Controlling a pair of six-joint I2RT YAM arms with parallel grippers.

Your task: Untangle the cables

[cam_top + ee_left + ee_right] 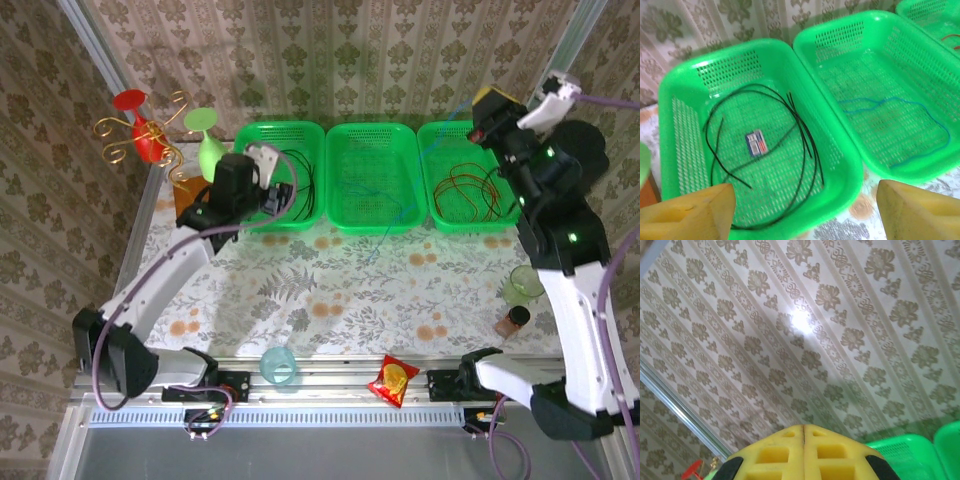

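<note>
Most cables are sitting apart, black cable (pixel 799 120) lying in the left basket (pixel 725 70), blue cable (pixel 880 101) in the middle basket (pixel 850 35), red-orange cable (pixel 470 190) in the right basket (pixel 470 227), left gripper (pixel 805 215) hovering wide apart, right gripper (pixel 804 432) pressed together, so I'm judging little is remaining

Bright, even light; a glare spot on the far wallpaper (pixel 800 320); the left gripper (pixel 802 212) fingertips seem softly blurred.
</note>
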